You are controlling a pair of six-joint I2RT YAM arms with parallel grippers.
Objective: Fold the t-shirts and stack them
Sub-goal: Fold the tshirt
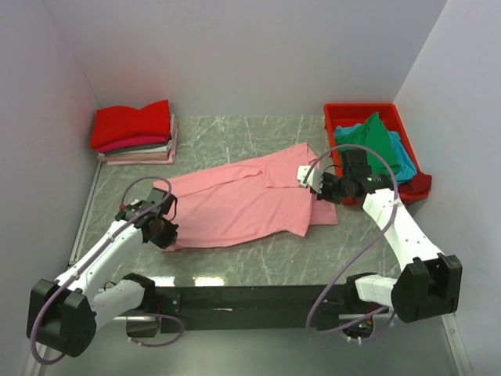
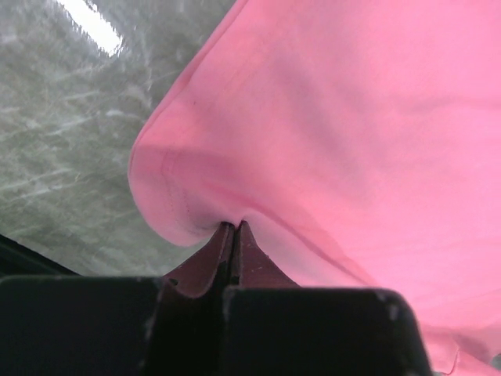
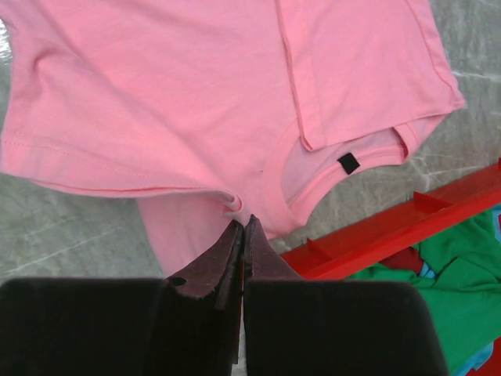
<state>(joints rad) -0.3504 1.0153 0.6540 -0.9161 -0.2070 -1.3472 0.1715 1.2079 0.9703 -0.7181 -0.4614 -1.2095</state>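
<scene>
Pink t-shirt lies spread mid-frame on the counter, long axis slanting from lower left to upper right, partly folded, w/ one flap laid over the body. In the right wrist view its collar shows a dark neck label.

Left arm runs from its base at lower left of the overhead view up and to the right, wrist bent in at the shirt's lower-left corner. Left pincer is clamped tight on that corner; the hem puckers straight into the closed tips.

Right arm rises from its base at lower right, white forearm slanting up-left, wrist turned toward the shirt's upper-right end by the collar. Right pincer is closed, tips together right at the shirt's edge just below the collar. Some cloth is pinched there.

Just beside the right wrist, upper right of frame, sits the red bin w/ a green shirt and a teal one heaped inside. Upper left corner: a stack of folded shirts, red on top, well apart from the pink one.
</scene>
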